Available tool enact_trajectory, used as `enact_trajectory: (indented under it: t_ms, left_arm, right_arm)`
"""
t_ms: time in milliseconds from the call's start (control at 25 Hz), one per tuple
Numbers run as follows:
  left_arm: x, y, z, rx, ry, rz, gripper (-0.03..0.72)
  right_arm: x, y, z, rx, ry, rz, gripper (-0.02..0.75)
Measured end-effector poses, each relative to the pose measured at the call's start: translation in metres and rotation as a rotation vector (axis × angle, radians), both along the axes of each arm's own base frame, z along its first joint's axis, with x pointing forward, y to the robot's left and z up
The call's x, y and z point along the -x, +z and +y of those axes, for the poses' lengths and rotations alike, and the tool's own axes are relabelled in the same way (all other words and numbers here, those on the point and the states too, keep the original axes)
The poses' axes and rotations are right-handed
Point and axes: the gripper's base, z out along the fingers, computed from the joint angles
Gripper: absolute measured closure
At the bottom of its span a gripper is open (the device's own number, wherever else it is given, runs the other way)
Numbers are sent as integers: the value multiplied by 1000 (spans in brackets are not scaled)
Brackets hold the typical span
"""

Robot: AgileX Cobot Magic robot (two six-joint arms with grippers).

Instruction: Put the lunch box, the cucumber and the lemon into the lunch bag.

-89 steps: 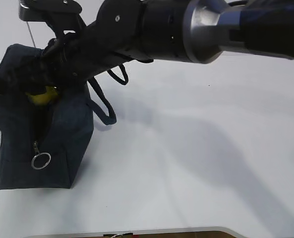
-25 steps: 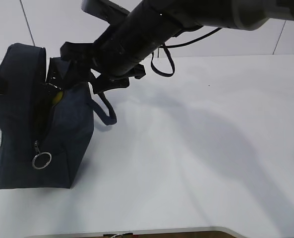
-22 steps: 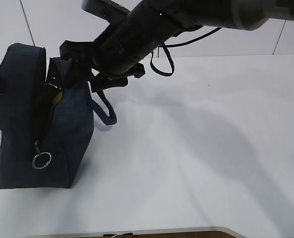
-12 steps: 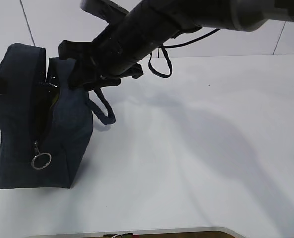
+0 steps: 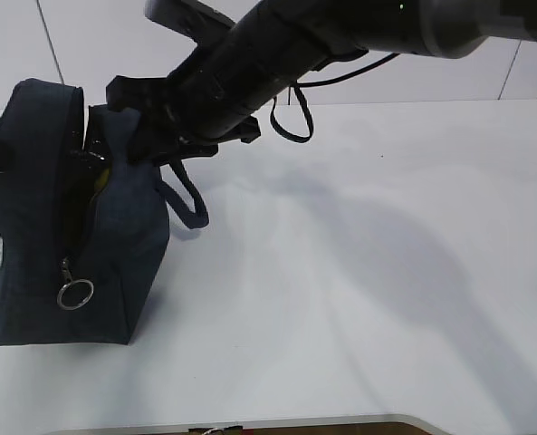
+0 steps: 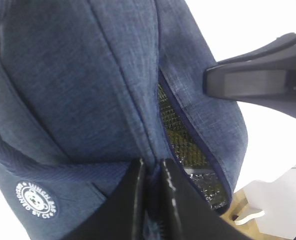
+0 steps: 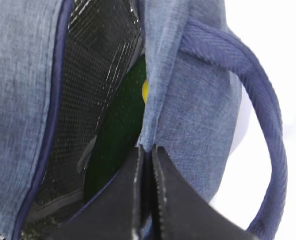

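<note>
Pinching lunch bag (image 7: 187, 100) rim edge, right claw (image 7: 147, 155).

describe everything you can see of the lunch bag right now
The lunch bag is a boxy dark navy fabric bag standing upright at the table's left side. Its top is unzipped and gaping, showing a black mesh-look lining with green and a bit of yellow inside. A silver ring pull hangs down its front, a round white logo sits on one side, and a loop handle droops to the right. The left gripper and right gripper each pinch an edge of the opening.
</note>
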Motion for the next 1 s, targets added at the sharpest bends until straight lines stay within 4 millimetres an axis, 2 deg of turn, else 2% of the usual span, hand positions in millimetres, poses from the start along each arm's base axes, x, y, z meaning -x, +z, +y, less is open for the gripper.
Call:
enact_trajectory:
  t_ms: [160, 240, 520, 720, 1000]
  left_arm:
    - [0, 0, 0, 2, 1, 0, 676]
    - [0, 0, 0, 4, 1, 0, 676]
    - [0, 1, -2, 11, -8, -10, 676]
    - [0, 2, -21, -7, -95, -59, 676]
    - [-3, 4, -36, -6, -88, -116, 676]
  right_arm:
    - [0, 0, 0, 2, 5, -5, 678]
    - [-1, -1, 0, 3, 5, -9, 721]
    - [-2, -1, 0, 5, 6, -25, 728]
    - [-4, -2, -3, 54, 15, -69, 728]
    - [1, 12, -12, 127, 47, -141, 729]
